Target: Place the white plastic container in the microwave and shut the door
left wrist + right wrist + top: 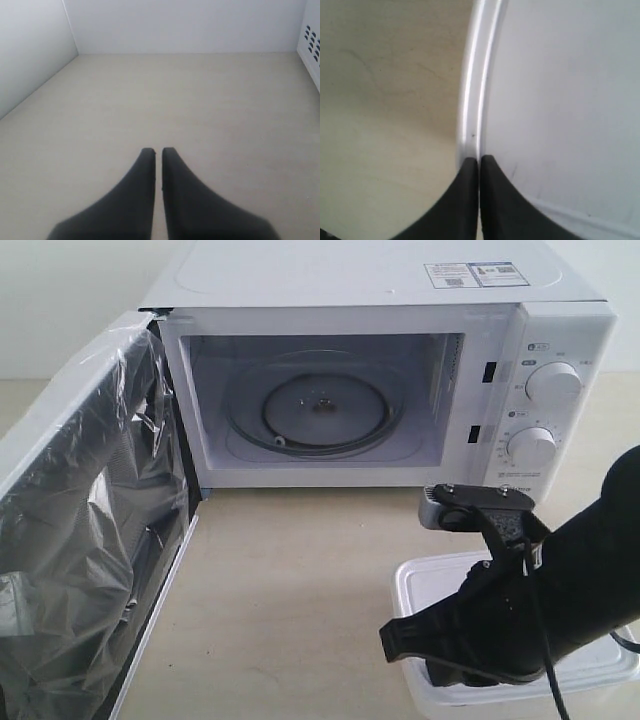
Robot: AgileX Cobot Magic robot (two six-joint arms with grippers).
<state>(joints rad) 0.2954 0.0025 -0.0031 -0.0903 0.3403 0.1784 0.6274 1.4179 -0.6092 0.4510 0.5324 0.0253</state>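
The white microwave (300, 280) stands at the back with its cavity exposed and the glass turntable (325, 410) bare. Its door (90, 570), covered in loose clear film, is swung wide open to the left. In front of the knobs, at the lower right, the white plastic container (440, 585) sits on the table. My right gripper (445, 670) is down at its left edge. The right wrist view shows that gripper (479, 159) shut, tips over the lid's rim (472, 100), with nothing visible between them. My left gripper (158, 150) is shut over bare table and is outside the exterior view.
The beige tabletop (290, 590) runs between the open door and the container. Two round knobs (552, 382) sit on the microwave's right panel. In the left wrist view a vented white side panel (312, 40) stands at one edge and white walls lie beyond.
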